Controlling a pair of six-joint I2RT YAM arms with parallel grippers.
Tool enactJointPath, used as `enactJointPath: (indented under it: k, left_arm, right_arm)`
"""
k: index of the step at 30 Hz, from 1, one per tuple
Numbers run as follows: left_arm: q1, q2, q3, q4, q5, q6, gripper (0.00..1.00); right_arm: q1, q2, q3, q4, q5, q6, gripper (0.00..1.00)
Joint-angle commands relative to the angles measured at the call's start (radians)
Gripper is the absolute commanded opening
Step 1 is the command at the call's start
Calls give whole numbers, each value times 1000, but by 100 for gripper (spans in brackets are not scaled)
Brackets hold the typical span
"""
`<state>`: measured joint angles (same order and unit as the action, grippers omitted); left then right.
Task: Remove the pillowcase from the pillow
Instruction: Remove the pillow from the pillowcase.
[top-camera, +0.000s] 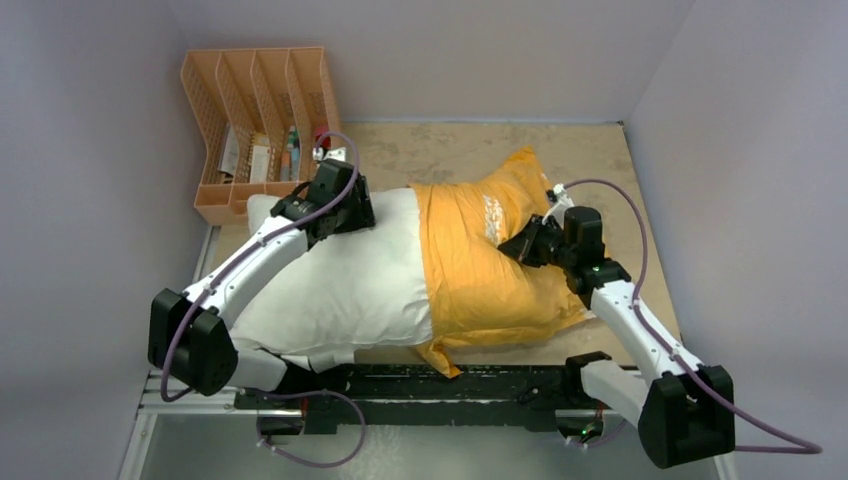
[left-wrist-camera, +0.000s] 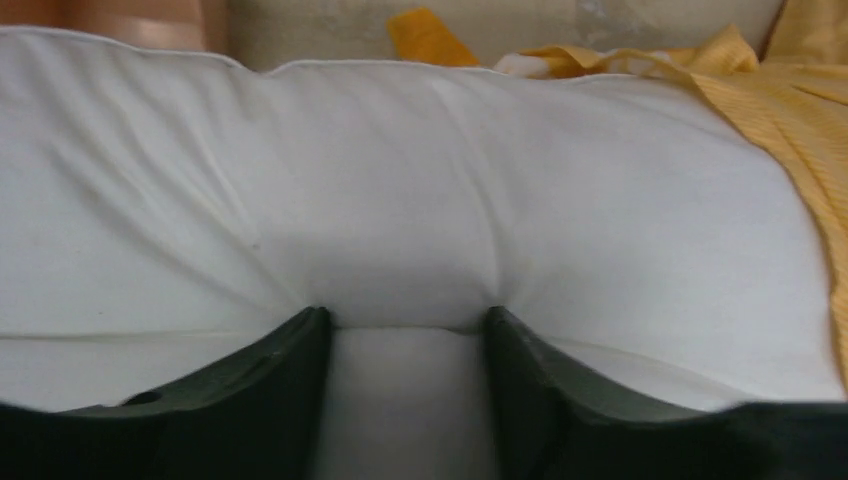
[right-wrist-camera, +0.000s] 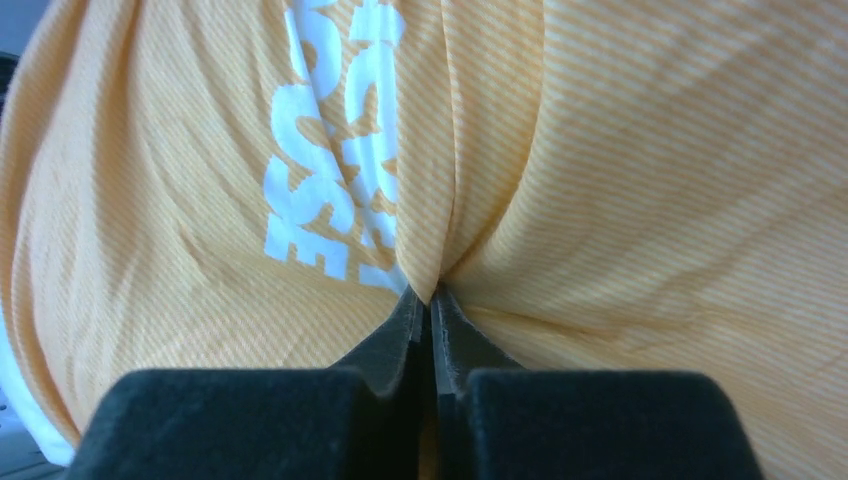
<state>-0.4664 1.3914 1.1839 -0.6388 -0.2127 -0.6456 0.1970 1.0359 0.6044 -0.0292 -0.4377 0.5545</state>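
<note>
With my right pincer clamped on a fold of the orange-yellow lettered fabric pillowcase, frame centre-right, and my left pincer spread on the plump white pillow, centre-left, the ungripped pillow may drag along.

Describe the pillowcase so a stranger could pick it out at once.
A big white pillow lies across the table before both arms. The pillowcase is the wrinkled orange-yellow cover over its right end. It alone bears white lettering, and the right arm's fingers pinch a fold of it.
</note>
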Motion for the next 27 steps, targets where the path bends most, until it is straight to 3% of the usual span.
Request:
enactJointPath:
  k: [1,3,4,7,8,10,15,20,25,27]
  left_arm:
    - [-18,-66,-202,199,388,-10,39]
    - [-28,-163,-308,219,398,-9,15]
    - [-29,-219,-350,211,391,-4,2]
    - [-31,-385,-412,129,359,13,0]
    - [-31,-442,-424,99,347,12,0]
    - [-31,-543,-444,54,329,3,0]
    - [-67,-679,-442,-3,318,-46,0]
    - [-74,-702,-430,-67,288,-63,0]
    - [-74,-704,-417,-86,280,-60,0]
    - [-74,-704,-410,-97,265,-55,0]
  right_arm:
    - [16,-43,11,-167,10,-11,8]
    - [16,-73,105,-242,105,-17,20]
    - [16,-78,167,-296,164,-38,34]
    - [15,-60,393,-442,407,-93,74]
    - [9,-43,451,-467,494,-103,84]
    - [-22,12,550,-492,516,-115,95]
    - [-125,222,730,-526,362,-22,99]
    - [-128,404,853,-620,295,35,99]
    - [-128,439,740,-562,168,139,99]
    - [-122,421,695,-548,213,187,99]
